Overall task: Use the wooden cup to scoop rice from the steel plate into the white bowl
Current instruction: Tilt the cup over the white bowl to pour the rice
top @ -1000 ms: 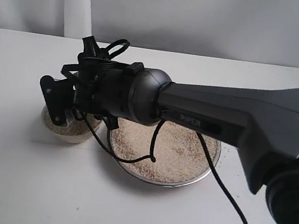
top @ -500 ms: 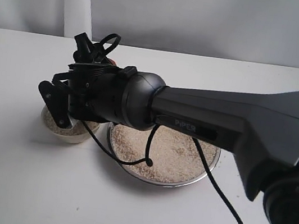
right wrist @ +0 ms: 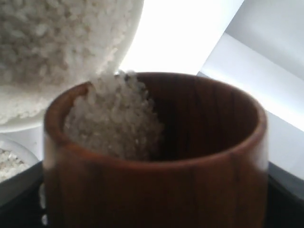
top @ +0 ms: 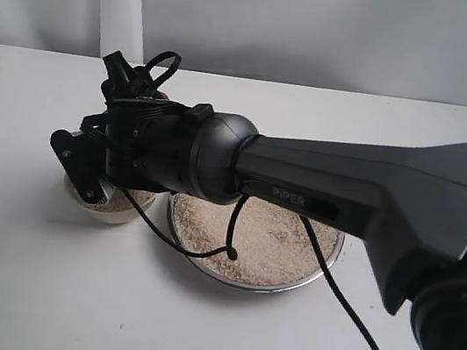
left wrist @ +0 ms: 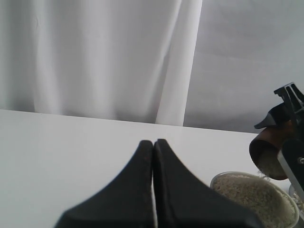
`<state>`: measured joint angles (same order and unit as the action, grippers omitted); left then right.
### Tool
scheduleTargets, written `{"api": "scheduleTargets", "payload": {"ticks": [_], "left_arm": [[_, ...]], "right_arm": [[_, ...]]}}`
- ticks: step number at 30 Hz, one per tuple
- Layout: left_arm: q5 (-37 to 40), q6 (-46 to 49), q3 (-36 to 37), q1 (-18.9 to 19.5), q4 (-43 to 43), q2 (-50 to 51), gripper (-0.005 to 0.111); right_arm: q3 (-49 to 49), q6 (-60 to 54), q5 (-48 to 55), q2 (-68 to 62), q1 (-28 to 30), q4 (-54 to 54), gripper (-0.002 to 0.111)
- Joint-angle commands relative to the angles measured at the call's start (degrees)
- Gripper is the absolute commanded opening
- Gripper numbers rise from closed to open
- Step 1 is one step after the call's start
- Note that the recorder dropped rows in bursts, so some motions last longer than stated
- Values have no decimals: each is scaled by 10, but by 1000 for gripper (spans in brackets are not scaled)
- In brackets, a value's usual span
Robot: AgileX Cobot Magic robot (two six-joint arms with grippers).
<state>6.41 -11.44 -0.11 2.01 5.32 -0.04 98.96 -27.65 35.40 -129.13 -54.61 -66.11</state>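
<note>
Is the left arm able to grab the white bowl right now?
Probably not cleanly. The white bowl sits near the left gripper, but its jaws are shut, and the right gripper tips the wooden cup right over it.

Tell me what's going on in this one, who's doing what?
The right tool holds the wooden cup tipped over the white bowl, and rice is sliding out over the cup's lip into the bowl, which already has rice in it. The steel plate beside the bowl is covered in a layer of rice. The left tool is shut, holds nothing and sits off to the side.
</note>
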Motion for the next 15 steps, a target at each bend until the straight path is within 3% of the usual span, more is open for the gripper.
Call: {"api": "scheduleTargets", "payload": {"ticks": [1,15], "left_arm": [[-2,-3,1,-3,-3,0,0],[-2,-3,1,-3,-3,0,0]], "right_arm": [[4,-7,-19,7,-3,-11,0],[4,-8,-44,7,1,-94,0]]}}
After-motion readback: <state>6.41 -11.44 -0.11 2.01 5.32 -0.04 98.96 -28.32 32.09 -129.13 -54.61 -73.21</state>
